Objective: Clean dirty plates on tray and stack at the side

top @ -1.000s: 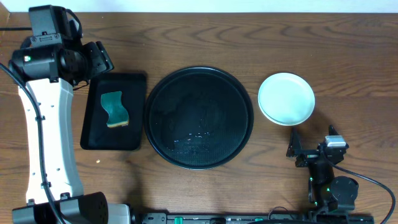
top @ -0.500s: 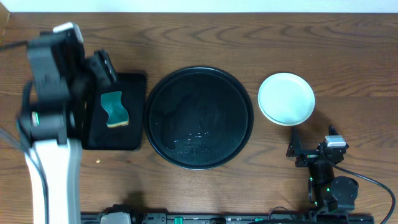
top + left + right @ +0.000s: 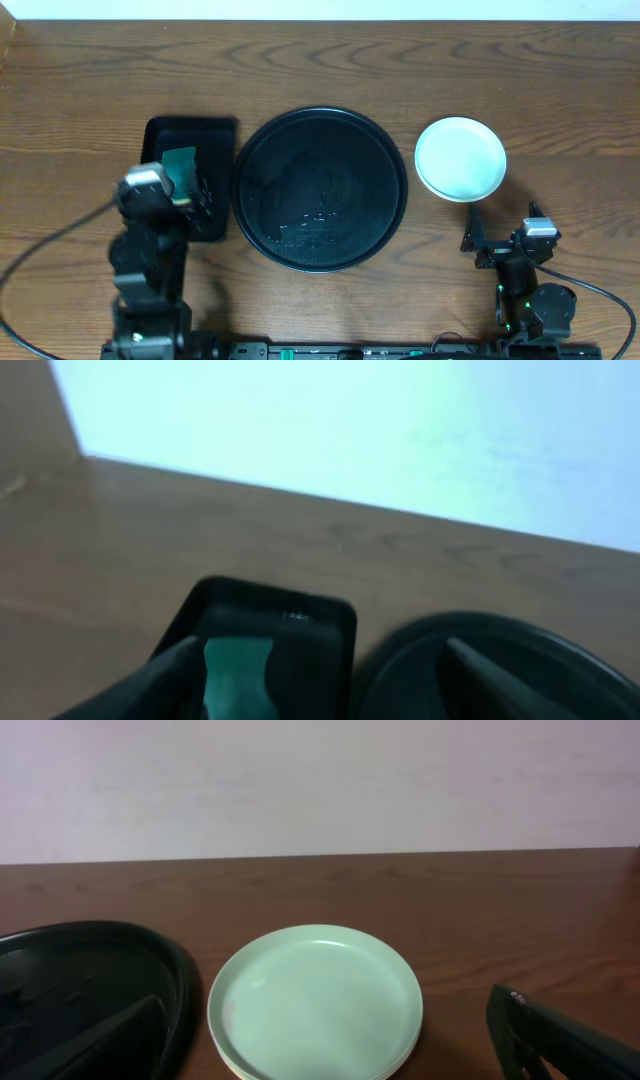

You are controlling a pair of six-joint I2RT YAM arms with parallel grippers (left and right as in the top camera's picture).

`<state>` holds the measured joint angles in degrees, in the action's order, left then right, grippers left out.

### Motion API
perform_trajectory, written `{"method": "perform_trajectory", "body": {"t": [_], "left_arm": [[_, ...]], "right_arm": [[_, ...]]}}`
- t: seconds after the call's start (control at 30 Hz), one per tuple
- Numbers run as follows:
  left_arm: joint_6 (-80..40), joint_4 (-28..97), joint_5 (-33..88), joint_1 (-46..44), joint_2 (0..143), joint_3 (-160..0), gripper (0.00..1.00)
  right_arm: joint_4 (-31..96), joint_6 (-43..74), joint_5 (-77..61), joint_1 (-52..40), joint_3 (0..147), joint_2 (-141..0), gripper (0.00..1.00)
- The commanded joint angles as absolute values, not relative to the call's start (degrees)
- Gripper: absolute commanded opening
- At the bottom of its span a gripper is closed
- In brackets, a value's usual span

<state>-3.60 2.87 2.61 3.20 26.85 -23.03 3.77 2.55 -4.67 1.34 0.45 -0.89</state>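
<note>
The plates (image 3: 460, 158) sit in a stack on the table to the right of the round black tray (image 3: 320, 130), which has nothing on it. The top plate is light teal, and the right wrist view shows it with a faint smudge near its left rim (image 3: 315, 1000). My right gripper (image 3: 500, 238) is open and empty, just in front of the stack (image 3: 335, 1055). My left gripper (image 3: 198, 198) is open and empty, high over the middle of the small rectangular tray (image 3: 320, 650).
A green sponge (image 3: 181, 163) lies in the small rectangular black tray (image 3: 190, 130), left of the round tray. The left wrist view shows the sponge (image 3: 235, 670) and the round tray's rim (image 3: 520, 660). The right wrist view shows the round tray's edge (image 3: 80, 970).
My left arm has pulled back from the far left of the table to the front edge, with its gripper now over the small tray's middle. The right arm and plates have not moved.
</note>
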Motion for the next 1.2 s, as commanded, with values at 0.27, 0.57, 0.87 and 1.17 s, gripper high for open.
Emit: {"method": "perform_trajectory", "body": {"t": [0.27,0.57,0.87,1.17], "left_arm": [[7.16,-2.90,1.76,1.58,4.58,-2.70,0.74],[7.70,4.19,-1.58,1.58,0.08,-0.23,0.74],[7.70,4.10,-1.56,1.56,0.73,-0.23,0.74],[7.70,4.10,-1.56,1.56,1.10,-0.23,0.74]], "right_arm": [[3.92,3.14,-4.54,0.60,0.32,-0.51,0.99],[3.92,3.14,-4.54,0.60,0.32,-0.51,0.99],[3.92,3.14,-4.54,0.60,0.32,-0.51,0.99],[3.92,3.14,-4.54,0.60,0.32,-0.54,0.99]]}}
